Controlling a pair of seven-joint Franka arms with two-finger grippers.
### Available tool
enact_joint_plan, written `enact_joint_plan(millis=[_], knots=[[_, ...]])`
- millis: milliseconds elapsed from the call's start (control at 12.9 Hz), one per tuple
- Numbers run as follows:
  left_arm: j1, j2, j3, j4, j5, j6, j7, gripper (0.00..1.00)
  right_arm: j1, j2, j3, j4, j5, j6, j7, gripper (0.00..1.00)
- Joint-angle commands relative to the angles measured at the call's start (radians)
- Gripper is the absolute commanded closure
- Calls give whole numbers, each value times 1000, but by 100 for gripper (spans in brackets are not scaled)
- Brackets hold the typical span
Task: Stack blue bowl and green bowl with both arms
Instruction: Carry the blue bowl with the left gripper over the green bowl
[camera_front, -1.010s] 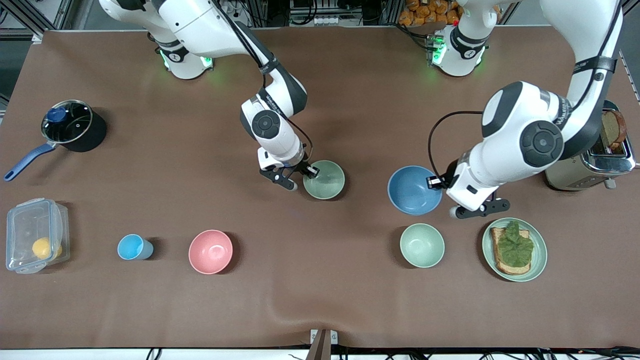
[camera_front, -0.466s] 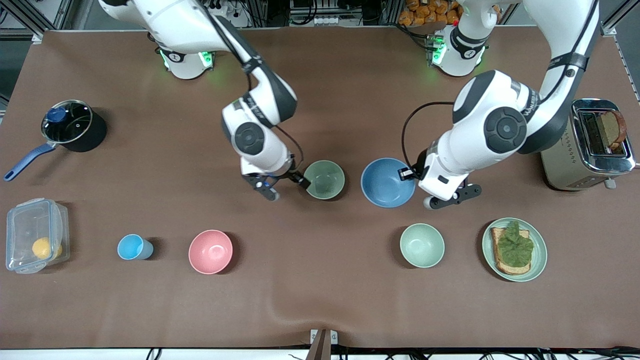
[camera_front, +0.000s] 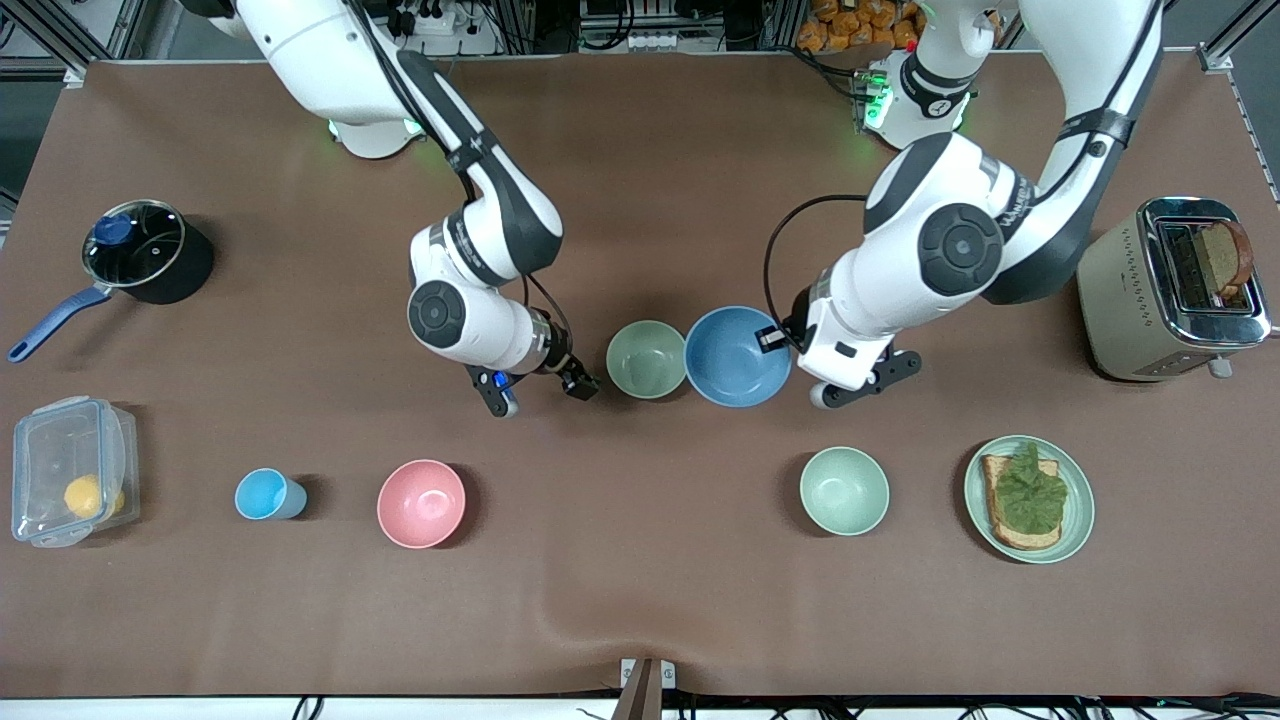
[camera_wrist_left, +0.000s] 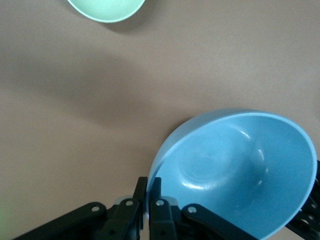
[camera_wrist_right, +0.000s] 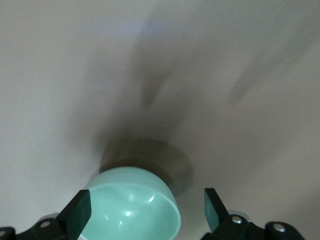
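Right now my left end effector (camera_wrist_left: 149, 207) is pinched narrow on the rim of the blue bowl (camera_front: 738, 356), which hangs tilted and empty just beside the green bowl (camera_front: 647, 359), rims nearly meeting in the front view. My right end effector (camera_wrist_right: 145, 210) stands with its fingers spread wide, holding nothing, just off the green bowl toward the right arm's end of the table (camera_front: 640, 600); that bowl sits upright on the table and is empty too (its wrist camera shows it between the fingertips, not gripped).

Nearer the front camera than my left end effector sit a paler mint bowl (camera_front: 844, 490), empty, and a pale green plate (camera_front: 1078, 520) carrying toast with a leafy green on top. Toward the left arm's end, a toaster (camera_front: 1170, 290) has a slice of bread standing in one slot. Nearer the camera than my right end effector are an empty pink bowl (camera_front: 421, 503) and a small light-blue cup (camera_front: 266, 494). A clear lidded box (camera_front: 60, 440) holds something round and yellow, and a lidded black pot (camera_front: 145, 252) sits above it in the view.
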Motion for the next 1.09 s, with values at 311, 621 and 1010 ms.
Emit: enact_joint_plan(millis=[311,621,1010], knots=[[-50,34,1,-1,-24,60,-59,100,-7,66,13,-47,139,188,1,0],[-73,43,1,-72,-19,155,-110,100,-1,81,14,-44,239,234,-13,0],[-116,60,1,-168,-19,276,-147,100,28,107,14,-47,242,289,-14,0]])
